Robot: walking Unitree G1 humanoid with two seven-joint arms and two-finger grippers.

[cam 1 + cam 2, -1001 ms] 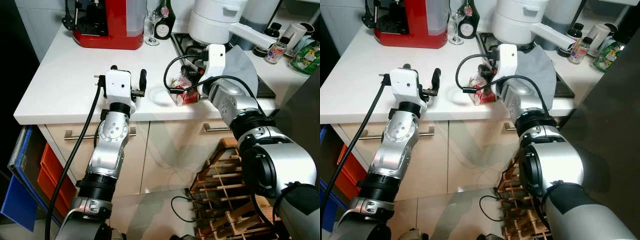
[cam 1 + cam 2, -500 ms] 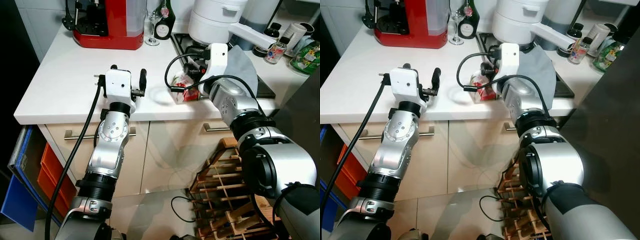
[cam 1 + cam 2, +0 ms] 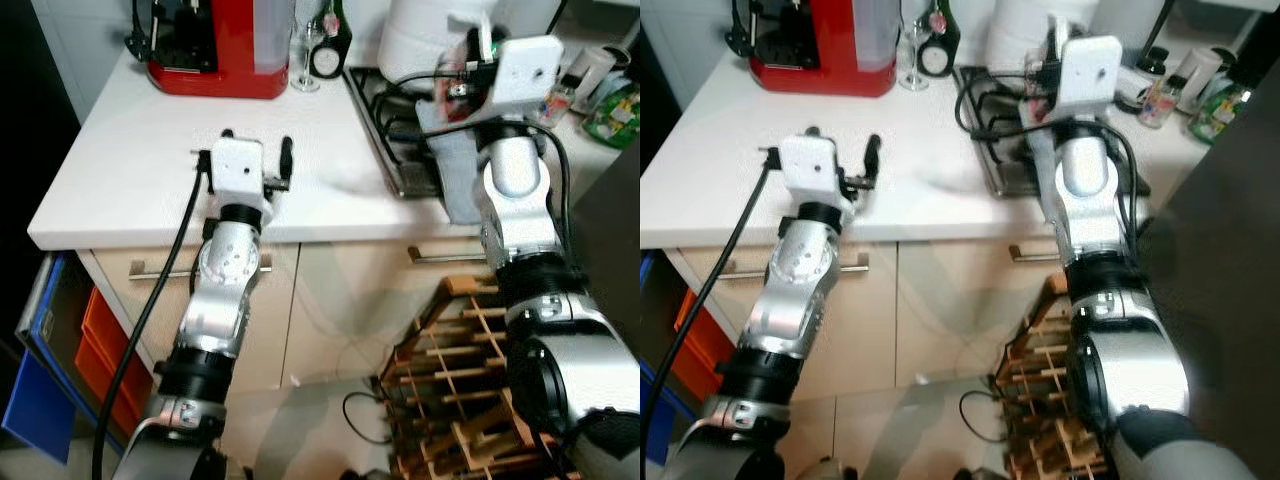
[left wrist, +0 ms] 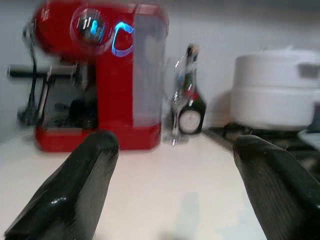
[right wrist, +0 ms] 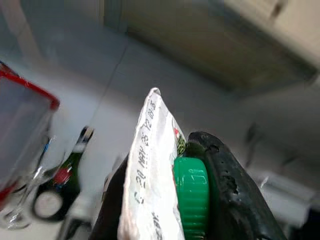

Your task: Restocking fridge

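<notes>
Your right gripper (image 3: pixel 468 60) is up high, above the stove (image 3: pixel 395 140), and its two black fingers (image 5: pixel 227 195) are squeezed tight on a carton (image 5: pixel 150 170). You can see the carton's white folded top with a printed date on it, and its green cap (image 5: pixel 191 195) sits right against one finger. From the head views, the carton looks like a small red and white blur just in front of your right wrist.

Your left gripper (image 3: pixel 256 158) sits low over the white counter (image 3: pixel 120 160), well apart from the right one. Its fingers (image 4: pixel 75 195) are spread wide with nothing between them.

Ahead of your left gripper you see a red coffee machine (image 4: pixel 95 75). Just beside that stand a wine glass (image 4: pixel 179 110) and a dark bottle (image 4: pixel 192 105). Farther along, behind your right gripper, is a big white pot (image 4: pixel 272 90) on the stove.

Under your right arm, down on the floor, is a wooden rack (image 3: pixel 450 380). Some bottles (image 3: pixel 1160 95) stand on the counter past your right gripper.
</notes>
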